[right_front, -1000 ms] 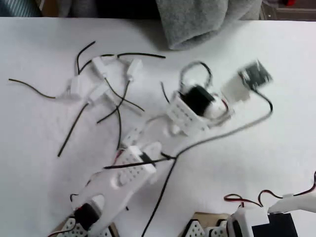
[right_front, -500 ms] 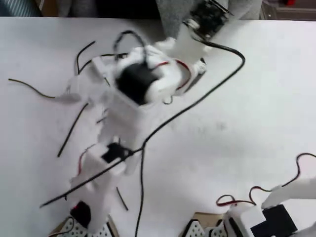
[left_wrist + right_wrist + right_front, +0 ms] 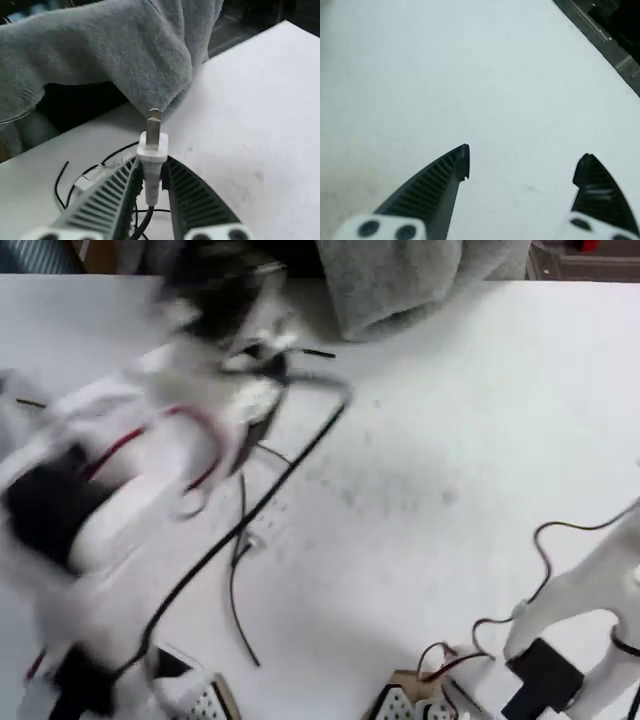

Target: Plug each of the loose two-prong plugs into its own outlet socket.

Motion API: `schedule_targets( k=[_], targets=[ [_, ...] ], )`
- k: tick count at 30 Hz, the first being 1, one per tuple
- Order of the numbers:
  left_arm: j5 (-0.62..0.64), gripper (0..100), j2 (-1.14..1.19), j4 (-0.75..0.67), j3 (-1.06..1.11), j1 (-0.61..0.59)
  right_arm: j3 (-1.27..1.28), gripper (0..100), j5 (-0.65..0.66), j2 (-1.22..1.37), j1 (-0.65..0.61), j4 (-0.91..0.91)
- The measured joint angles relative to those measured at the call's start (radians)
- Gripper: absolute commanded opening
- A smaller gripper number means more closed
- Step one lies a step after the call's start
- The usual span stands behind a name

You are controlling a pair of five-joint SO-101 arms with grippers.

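1. White plug [image 3: 151,150] sits clamped in my left pincer [image 3: 151,164]. Both ribbed fingers [image 3: 110,200] press on its body, the two prongs [image 3: 153,125] stick out past the tips, and the black cord [image 3: 144,224] runs back between the fingers.
2. I hold it lifted off the table [image 3: 250,125], prongs aimed toward the grey cloth [image 3: 100,60] at the far edge.
3. Beyond the plug, on the table, lies a tangle of thin black wires and small white pieces [image 3: 82,182]. I cannot tell which of them are plugs and which are sockets.
4. From above, my left arm [image 3: 90,490] is a blur over the left side of the table, with a thick black cable [image 3: 240,530] slanting across beside it.
5. My right pincer [image 3: 525,157] hangs spread apart, holding nothing, over bare table. Its arm [image 3: 580,610] stands at the near right corner, well apart from the wires.
6. As I judge it, the pick-up of this plug is done and the step in hand is carrying it to a socket. It is not yet plugged in.
7. The next move calls for finding a socket among the white pieces and turning my wrist so the prongs face its slots squarely. Then I push straight in. A loose socket would likely slide, so my right pincer may need to brace it.
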Motion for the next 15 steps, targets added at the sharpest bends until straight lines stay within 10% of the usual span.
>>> schedule_targets(
  k=[15],
  targets=[
    [0.074, 2, -1.025, -0.801, 1.493, -0.02, 0.0, 33.3, -0.106, -0.258, -0.589, 0.049]
  ],
)
